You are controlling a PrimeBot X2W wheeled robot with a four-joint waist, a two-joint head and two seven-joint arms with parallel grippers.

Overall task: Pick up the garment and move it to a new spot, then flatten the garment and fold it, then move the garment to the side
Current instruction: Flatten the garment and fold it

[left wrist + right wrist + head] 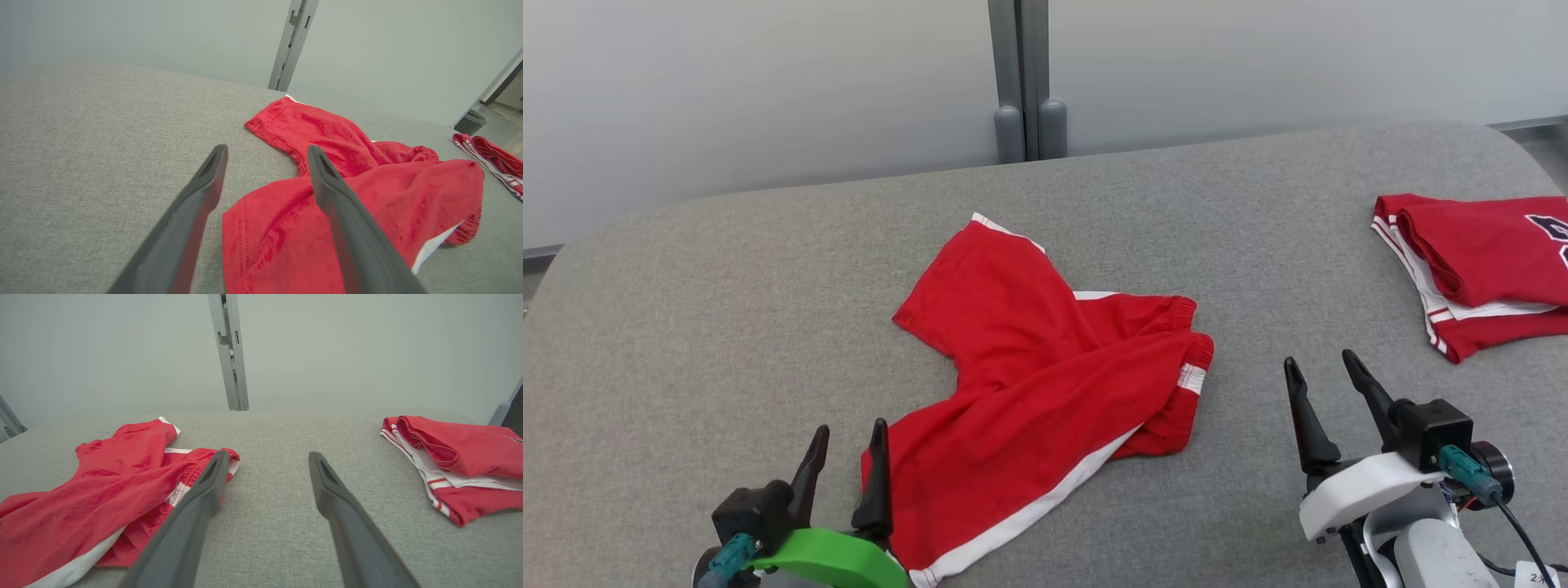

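So the red shorts (1045, 384) are lying roughly in the middle of the grey cloth-covered table (727, 310), kinda rumpled and not flat at all. One leg points to the far left, the other runs toward the near edge with its white side stripe showing, and the elastic waistband is bunched up on the right side. The left claw (851, 425) sits at the near left, right by the hem of that nearer leg. Its fingers are spread apart and there's nothing pinched between them. In the left wrist view one finger is over the red fabric and the other over bare table, but I honestly can't tell if it's touching the cloth. The right claw (1320, 357) is at the near right, over bare table a bit to the right of the waistband, fingers wide apart too and holding nothing. Way off at the right edge there's a folded red top (1478, 269) with white trim, well apart from the shorts. A grey post (1029, 82) stands behind the far edge.
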